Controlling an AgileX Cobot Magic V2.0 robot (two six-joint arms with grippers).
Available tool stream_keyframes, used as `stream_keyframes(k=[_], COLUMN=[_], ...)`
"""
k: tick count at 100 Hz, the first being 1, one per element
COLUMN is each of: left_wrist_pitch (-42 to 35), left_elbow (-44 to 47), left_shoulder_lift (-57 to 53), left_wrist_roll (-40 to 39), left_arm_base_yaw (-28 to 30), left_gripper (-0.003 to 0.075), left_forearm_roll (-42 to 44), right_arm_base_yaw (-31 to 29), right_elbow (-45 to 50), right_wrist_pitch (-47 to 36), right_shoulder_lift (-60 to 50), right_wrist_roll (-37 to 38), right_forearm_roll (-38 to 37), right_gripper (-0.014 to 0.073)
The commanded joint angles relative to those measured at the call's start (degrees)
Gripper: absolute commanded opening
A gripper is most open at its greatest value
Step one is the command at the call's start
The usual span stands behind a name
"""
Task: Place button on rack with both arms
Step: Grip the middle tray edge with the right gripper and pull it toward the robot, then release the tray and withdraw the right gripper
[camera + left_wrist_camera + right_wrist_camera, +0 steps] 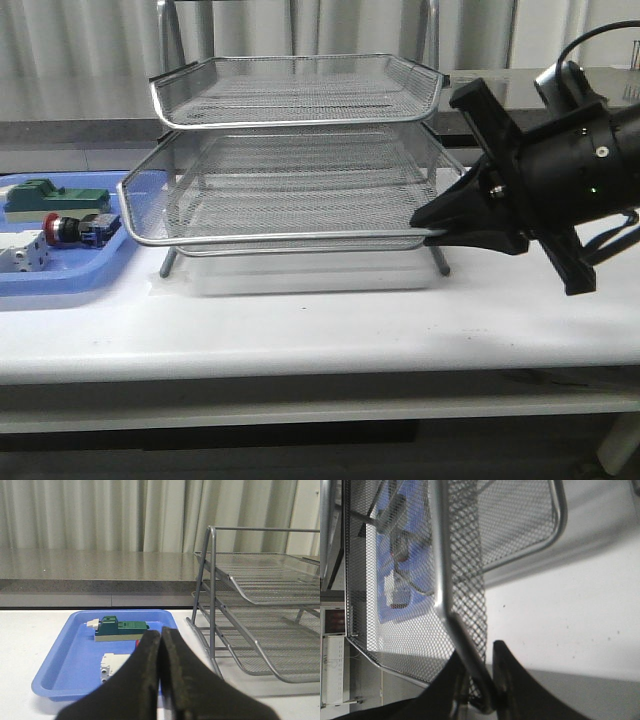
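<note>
Button [68, 228]: small push-button with a red round cap, silver collar and black-and-blue body. No brand, label or writing can be read on it or on anything else in view.

Front view: the button lies on its side in the blue tray [60, 275] at the left of the white table [320, 325], between a green block [55, 199] and a white block [22, 252]. The tray sits just beside the rack [290, 170], a two-tier silver wire-mesh letter rack on metal legs. The right gripper [432, 230], black and bulky, meets the front right corner of the lower tier, its jaws pinched on the rim.

Left wrist view: the left gripper [160, 640] has its two black fingers pressed together with nothing between them. It points toward the tray. A sliver of red beside the fingers is probably the button's cap, mostly hidden. The green block and white block show in the tray; the rack stands alongside.

Right wrist view: the right gripper's fingers [507, 672] straddle the rack's rim wire and mesh wall, clamped on it. The tray shows only blurred through the mesh.
</note>
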Motion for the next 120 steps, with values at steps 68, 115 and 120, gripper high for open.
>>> stream_keyframes(k=[68, 115, 120], left_wrist_pitch=[-4.67, -4.67, -4.67], left_elbow=[2.71, 2.71, 2.71], left_shoulder_lift=[-1.98, -1.98, -1.98], left_wrist_roll=[-0.46, -0.46, -0.46], left_arm_base_yaw=[-0.13, -0.13, -0.13], left_gripper=[-0.0020, -0.0020, -0.0020], left_forearm_roll=[-0.04, -0.04, -0.04], right_arm_base_yaw=[0.18, 0.18, 0.18], right_elbow=[8.64, 8.97, 9.24], right_wrist_pitch=[5.94, 7.36, 7.09], right_shoulder_lift=[-10.60, -13.26, -14.75], right_wrist_roll=[-4.92, -5.04, -4.15], right_forearm_roll=[1.54, -6.07, -7.45], right_gripper=[0.0362, 0.0430, 0.0430])
